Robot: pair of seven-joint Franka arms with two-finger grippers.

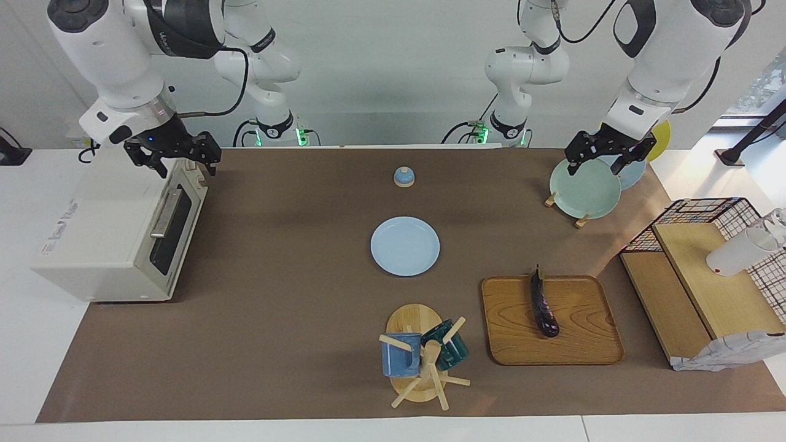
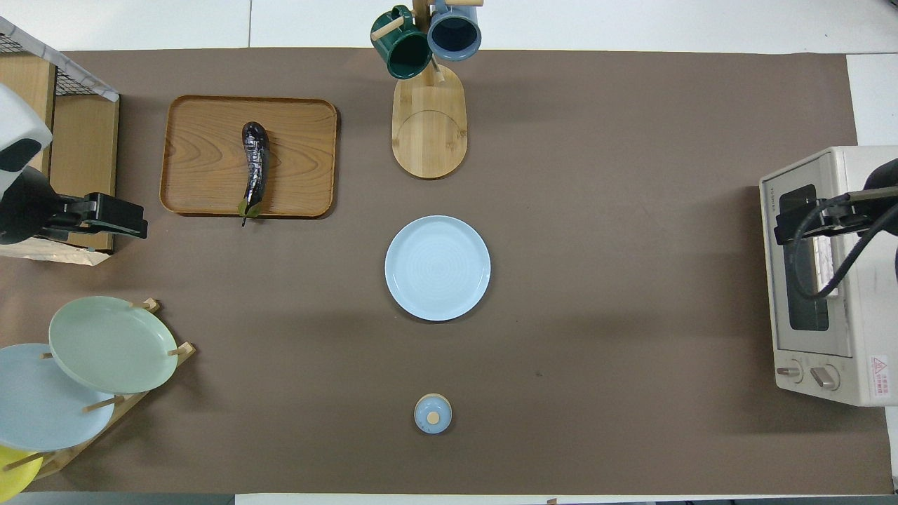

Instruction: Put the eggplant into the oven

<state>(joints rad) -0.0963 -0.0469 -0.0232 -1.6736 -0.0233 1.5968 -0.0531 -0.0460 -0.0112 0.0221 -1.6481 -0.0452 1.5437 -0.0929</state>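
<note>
The eggplant point(image 1: 543, 304) is dark purple and glossy. It lies crosswise on a wooden tray point(image 1: 583, 344) toward the left arm's end of the table, and also shows in the overhead view point(image 2: 255, 168). The off-white oven point(image 1: 116, 239) stands at the right arm's end with its glass door shut; it also shows in the overhead view point(image 2: 835, 280). My right gripper point(image 1: 181, 166) hangs open and empty over the oven's top front edge. My left gripper point(image 1: 605, 164) is open and empty, up by the wooden shelf.
A light blue plate point(image 1: 405, 245) lies mid-table. A mug tree point(image 1: 424, 356) with two mugs stands beside the tray. A small blue lid point(image 1: 403, 177) sits nearer the robots. A wire basket and wooden shelf point(image 1: 706, 258) stand at the left arm's end.
</note>
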